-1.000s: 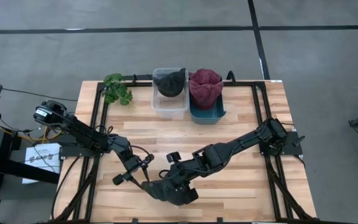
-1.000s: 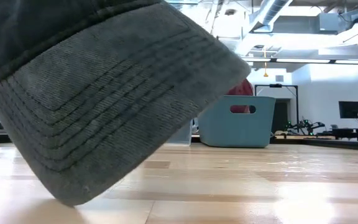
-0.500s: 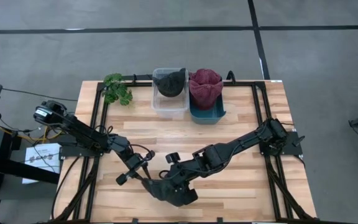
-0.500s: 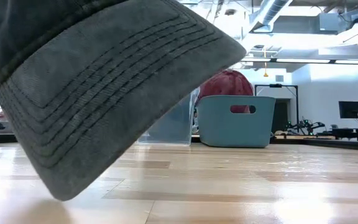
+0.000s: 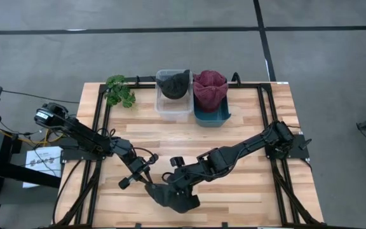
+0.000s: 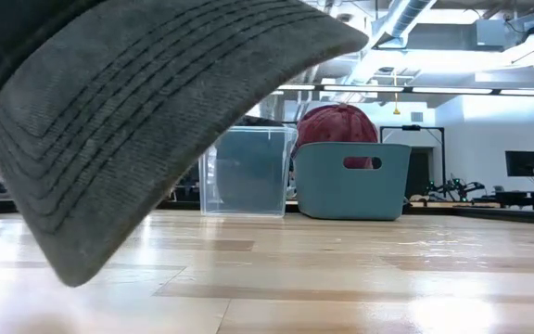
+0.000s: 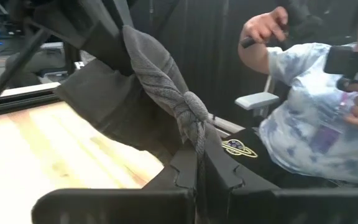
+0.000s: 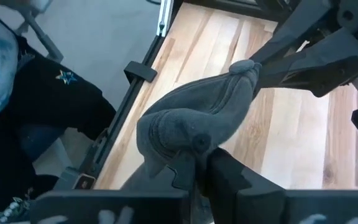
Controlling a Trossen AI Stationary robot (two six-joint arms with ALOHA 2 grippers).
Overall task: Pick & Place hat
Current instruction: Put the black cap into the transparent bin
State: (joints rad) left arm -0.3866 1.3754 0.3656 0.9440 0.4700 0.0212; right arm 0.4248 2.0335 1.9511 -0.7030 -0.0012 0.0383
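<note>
The left gripper (image 7: 197,171) is clenched on a fold of the dark grey cap (image 5: 173,197), and the right gripper (image 8: 197,171) pinches the same cap from the other side. The cap hangs between them above the near edge of the wooden table (image 5: 246,191), its brim (image 6: 146,130) filling the low view. Behind stand a clear bin (image 6: 247,172) and a teal bin (image 6: 352,179) holding a maroon hat (image 6: 339,125)

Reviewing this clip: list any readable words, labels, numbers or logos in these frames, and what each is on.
No text reads clearly in any view.
White paper sheet beside the left arm's base: dark print, too small to read.
Person's dark trousers: gold and white round emblem, no legible words.
Grey hat: stitching only, no lettering.
</note>
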